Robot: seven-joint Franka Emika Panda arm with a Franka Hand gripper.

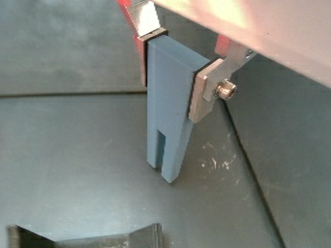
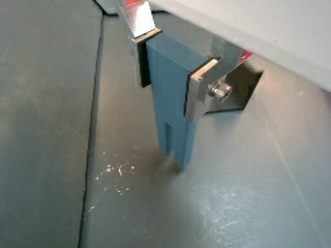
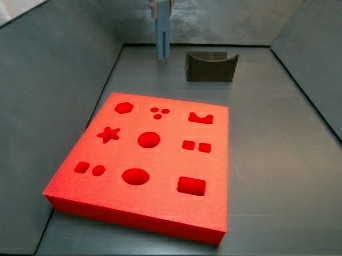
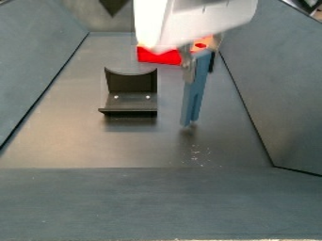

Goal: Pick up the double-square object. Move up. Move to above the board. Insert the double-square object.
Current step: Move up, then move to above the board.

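Note:
The double-square object [image 1: 168, 111] is a tall grey-blue bar that hangs upright between my gripper's fingers. My gripper [image 1: 179, 66] is shut on its upper part, with one silver finger [image 2: 203, 89] flat against each side; both wrist views show this. The bar's split lower end [image 2: 176, 155] is close to the grey floor, and I cannot tell whether it touches. In a side view the bar [image 3: 163, 30] stands at the far end of the bin, beyond the red board [image 3: 140, 160]. The white gripper body [image 4: 189, 24] is above the bar [image 4: 195, 89].
The dark fixture [image 3: 210, 66] stands on the floor beside the bar and behind the board. It also shows in the side view [image 4: 130, 91] and in a wrist view [image 2: 241, 87]. Grey bin walls [image 3: 80, 60] rise on each side.

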